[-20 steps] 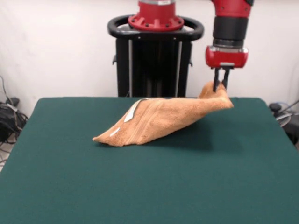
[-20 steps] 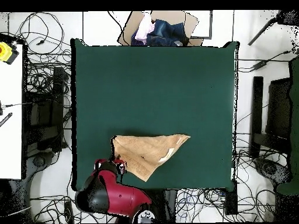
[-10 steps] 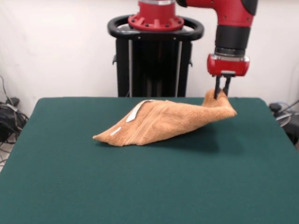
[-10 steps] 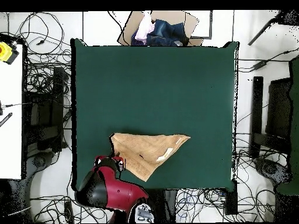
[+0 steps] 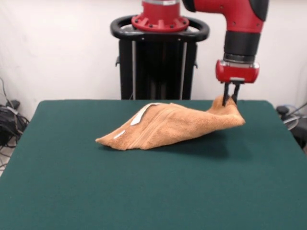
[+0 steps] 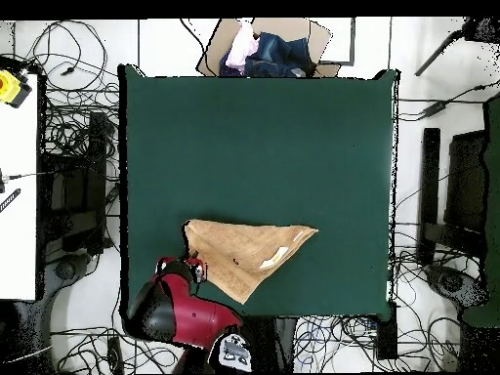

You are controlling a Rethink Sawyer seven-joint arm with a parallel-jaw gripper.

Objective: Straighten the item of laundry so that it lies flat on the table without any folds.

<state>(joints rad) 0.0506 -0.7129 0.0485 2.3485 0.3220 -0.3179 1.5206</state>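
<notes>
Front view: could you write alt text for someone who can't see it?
A red robot arm's claw pinches one raised corner of a folded orange towel, the rest lying rumpled on a green table. A black pedestal stands behind.

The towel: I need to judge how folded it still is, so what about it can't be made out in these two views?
- Underside layers of the towel: both views, hidden by its own top layer.
- The pinched corner: overhead view, covered by the arm; front view, the gripper stands in front of it.
- Small white label: front view, too small to read.
- Whether the raised end touches the table: front view, its shadow leaves this unclear.
</notes>
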